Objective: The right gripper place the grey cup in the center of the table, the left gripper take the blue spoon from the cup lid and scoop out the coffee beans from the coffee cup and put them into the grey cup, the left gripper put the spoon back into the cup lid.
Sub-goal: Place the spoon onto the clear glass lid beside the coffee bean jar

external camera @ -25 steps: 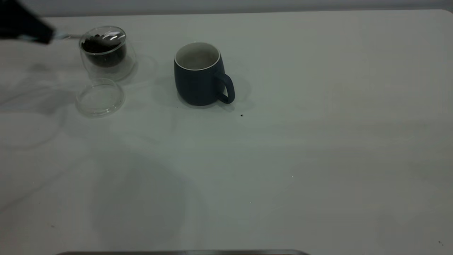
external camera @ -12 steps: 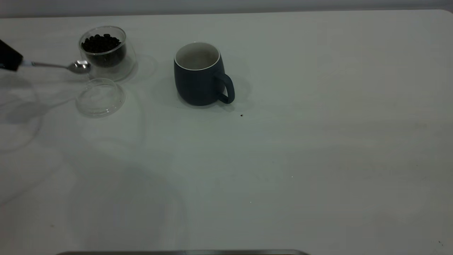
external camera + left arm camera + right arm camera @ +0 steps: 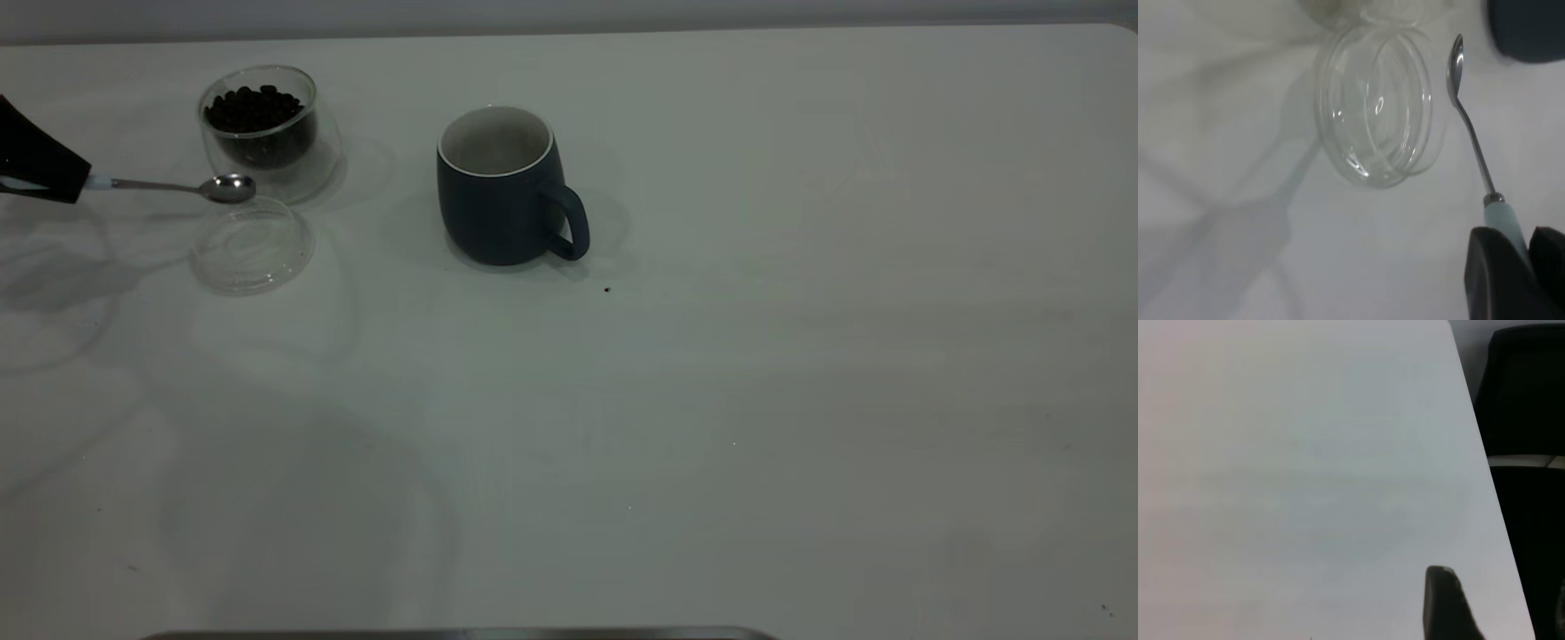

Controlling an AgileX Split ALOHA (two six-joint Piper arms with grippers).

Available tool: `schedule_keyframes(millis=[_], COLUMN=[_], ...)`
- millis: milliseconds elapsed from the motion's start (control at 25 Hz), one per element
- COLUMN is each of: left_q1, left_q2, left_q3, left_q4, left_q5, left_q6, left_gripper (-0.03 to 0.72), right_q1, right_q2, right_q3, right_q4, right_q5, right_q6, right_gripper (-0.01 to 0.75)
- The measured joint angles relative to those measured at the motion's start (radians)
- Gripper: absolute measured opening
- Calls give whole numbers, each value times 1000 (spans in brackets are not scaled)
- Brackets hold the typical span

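Left gripper (image 3: 62, 182) at the table's (image 3: 711, 400) left edge, clamped on the blue spoon (image 3: 178, 187) handle. Spoon bowl looks empty, hovering between the coffee cup (image 3: 267, 133) and the cup lid (image 3: 252, 244). Coffee beans (image 3: 253, 107) in the coffee cup. Grey cup (image 3: 502, 187) upright near table centre, handle toward the right. Right gripper (image 3: 1448, 603) off at the right table edge; part open.
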State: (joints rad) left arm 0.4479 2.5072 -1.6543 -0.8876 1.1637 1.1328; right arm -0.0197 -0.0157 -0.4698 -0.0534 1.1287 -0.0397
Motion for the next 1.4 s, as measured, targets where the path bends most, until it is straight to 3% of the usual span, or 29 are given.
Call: schedule_keyframes(millis=[800,1400], left_q1=[0,-39], left_q2=[110,118], left_q3=[0,0], left_q4=[-22,-70], left_q5=[-3,-47], left_q6=[-8,-11], left_gripper=[126,126], right_q1=[0,0], right_q2=[0,0], right_q3=[0,0], right_q4=[0,0], right_q5=[0,0], right_q6=[0,0], right_gripper=[364,364])
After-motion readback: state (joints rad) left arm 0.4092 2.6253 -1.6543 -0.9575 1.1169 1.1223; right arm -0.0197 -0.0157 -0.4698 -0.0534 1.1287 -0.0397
